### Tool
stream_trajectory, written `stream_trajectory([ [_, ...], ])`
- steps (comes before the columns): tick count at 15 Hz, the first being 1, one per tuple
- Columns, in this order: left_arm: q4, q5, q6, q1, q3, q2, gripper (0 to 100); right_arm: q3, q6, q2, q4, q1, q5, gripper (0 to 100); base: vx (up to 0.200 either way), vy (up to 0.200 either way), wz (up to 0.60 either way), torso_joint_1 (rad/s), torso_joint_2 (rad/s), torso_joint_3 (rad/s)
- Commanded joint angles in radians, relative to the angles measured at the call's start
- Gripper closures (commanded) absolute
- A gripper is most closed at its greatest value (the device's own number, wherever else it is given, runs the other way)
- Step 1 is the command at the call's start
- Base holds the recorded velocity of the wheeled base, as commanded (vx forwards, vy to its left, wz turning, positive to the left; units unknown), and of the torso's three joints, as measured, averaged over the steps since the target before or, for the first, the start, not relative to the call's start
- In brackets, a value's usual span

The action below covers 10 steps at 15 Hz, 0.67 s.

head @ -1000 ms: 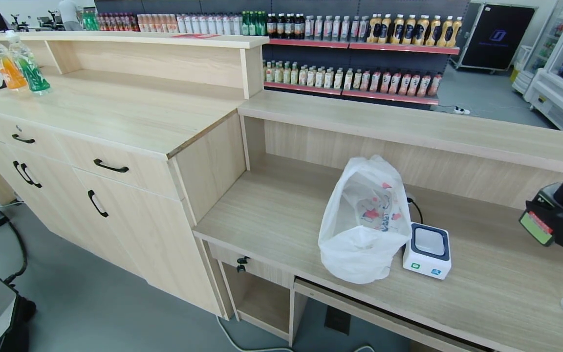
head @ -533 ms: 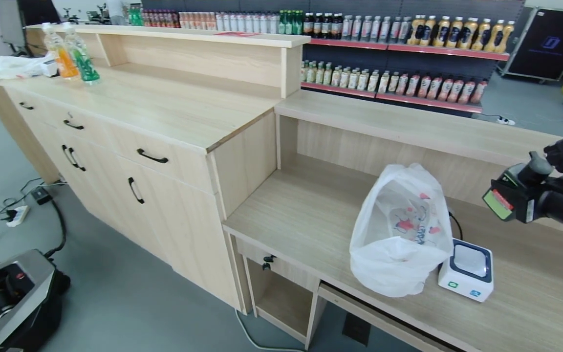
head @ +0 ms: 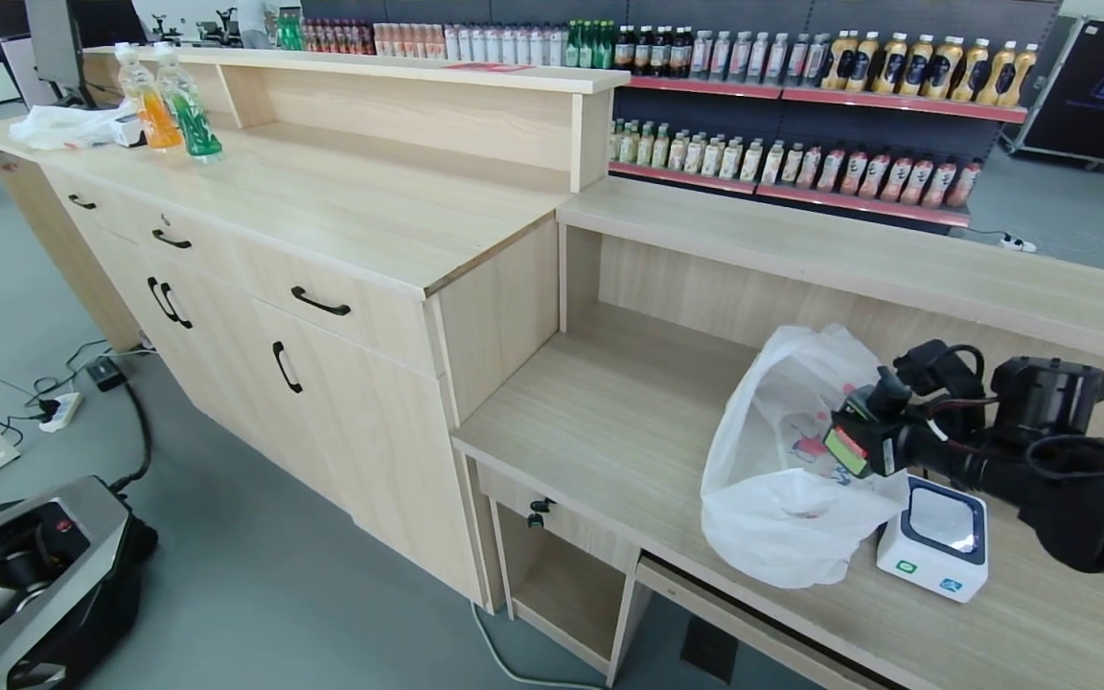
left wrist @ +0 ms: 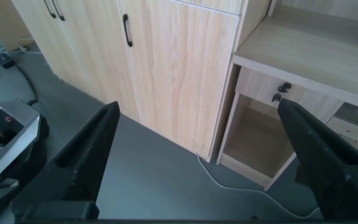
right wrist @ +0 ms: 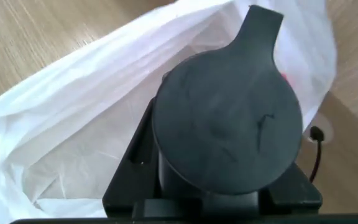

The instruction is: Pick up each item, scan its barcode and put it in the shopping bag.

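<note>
A: Since our right gripper [head: 873, 433] clamps the dark item [head: 850, 451] over the bag [head: 782, 522] mouth, we judge: poised to drop in.
B: Agreed. Scanner [head: 935, 539] just right of bag. Our left gripper [left wrist: 201, 162] spread open, high over floor [left wrist: 160, 168], out of the way.

The table [head: 609, 422] is pale wood-grain board, smooth and matt. The bag [head: 782, 517] is thin white plastic, half see-through and crinkled, with a soft sheen. The scanner [head: 926, 565] is smooth white plastic with a glossy window on top. The drawer handles [head: 320, 303] look matt black, and the floor [head: 255, 537] is smooth grey.
</note>
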Motion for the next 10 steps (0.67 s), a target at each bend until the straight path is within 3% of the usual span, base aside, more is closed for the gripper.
stream_trajectory([
  [1,0.000,0.001,0.000,0.000,-0.001,0.000,0,-0.005,-0.001,0.092,-0.003,0.026,0.001,100,0.000,0.000,0.00,0.000,0.00,0.000],
  [10,0.000,0.001,0.000,0.000,-0.001,0.000,0,0.008,-0.025,0.167,0.009,0.073,0.018,100,0.000,0.000,0.00,0.000,0.00,0.000],
])
